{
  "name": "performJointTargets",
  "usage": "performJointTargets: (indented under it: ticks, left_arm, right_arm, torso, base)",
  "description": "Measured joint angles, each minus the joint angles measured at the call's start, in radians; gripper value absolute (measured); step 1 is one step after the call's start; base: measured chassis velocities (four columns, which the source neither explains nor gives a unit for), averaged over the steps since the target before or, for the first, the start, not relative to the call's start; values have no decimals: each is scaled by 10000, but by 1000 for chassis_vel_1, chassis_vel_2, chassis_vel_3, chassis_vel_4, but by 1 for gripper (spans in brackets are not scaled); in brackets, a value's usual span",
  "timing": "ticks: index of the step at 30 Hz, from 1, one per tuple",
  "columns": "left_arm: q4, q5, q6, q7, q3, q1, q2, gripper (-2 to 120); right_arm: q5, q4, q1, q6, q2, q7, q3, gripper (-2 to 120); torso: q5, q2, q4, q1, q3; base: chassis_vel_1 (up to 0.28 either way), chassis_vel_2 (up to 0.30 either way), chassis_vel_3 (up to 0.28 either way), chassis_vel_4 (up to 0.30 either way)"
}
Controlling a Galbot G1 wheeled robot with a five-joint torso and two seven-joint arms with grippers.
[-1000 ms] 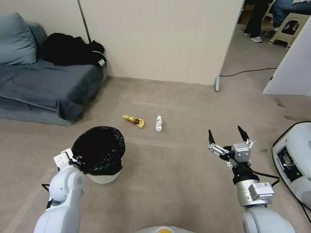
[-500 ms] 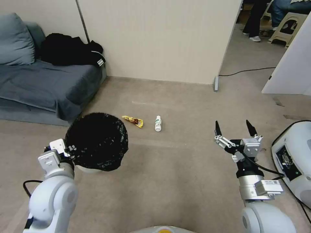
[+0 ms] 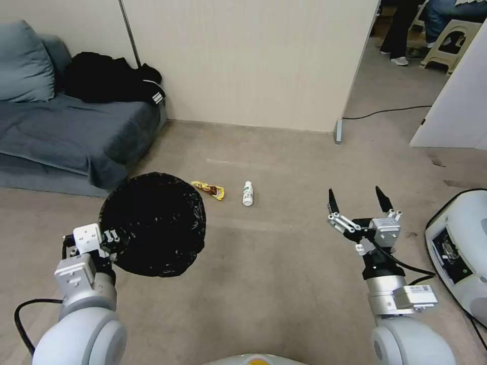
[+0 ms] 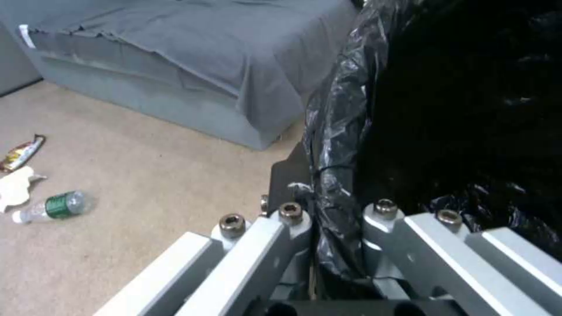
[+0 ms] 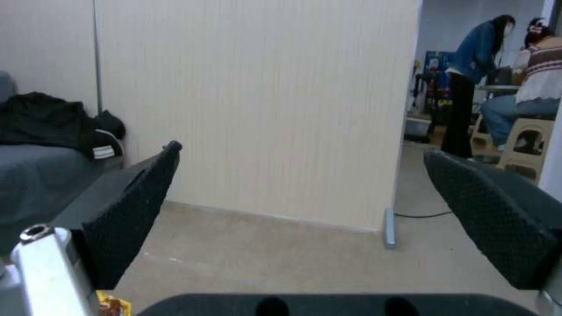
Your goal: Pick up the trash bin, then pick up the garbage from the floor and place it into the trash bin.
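Bin (image 3: pixel 152 225) held off the floor
The left gripper (image 3: pixel 109 243) clenched the bin's bagged rim; the right gripper (image 3: pixel 357 200) hung released over the carpet, with wrapper (image 3: pixel 208 189) and bottle (image 3: pixel 247 193) lying ahead.

Mock living room; sofa (image 3: pixel 66 132), partition wall (image 3: pixel 253 61)

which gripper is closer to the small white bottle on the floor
Right, though not by much. The open right gripper hovers off to the right of the white bottle. The left gripper is farther, clamped on the trash bin rim, with the bin between.
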Motion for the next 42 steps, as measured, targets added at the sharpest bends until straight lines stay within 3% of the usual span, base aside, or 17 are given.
performJointTargets:
  ticks: [3, 11, 27, 42]
  left_arm:
    - [100, 620, -751, 221, 173, 489, -254, 3]
    - [247, 829, -1153, 178, 317, 680, -378, 3]
    - [448, 841, -1183, -12, 908, 510, -369, 3]
    - [417, 901, -1170, 33, 730, 486, -455, 3]
  right_arm:
    - [-156, -50, -22, 3, 122, -35, -129, 100]
    - [-318, -94, -148, 44, 193, -301, -143, 100]
    - [-453, -164, -227, 141, 200, -599, -91, 100]
    - [-484, -286, -188, 99, 181, -518, -151, 100]
  torso:
    - [0, 0, 0, 0, 0]
    - [1, 0, -1, 0, 0]
    - [1, 1, -1, -2, -1]
    - [0, 2, -2, -1, 0]
  base:
    - [0, 0, 0, 0]
    - [0, 0, 0, 0]
    - [-32, 33, 35, -30]
    - [-245, 229, 233, -236]
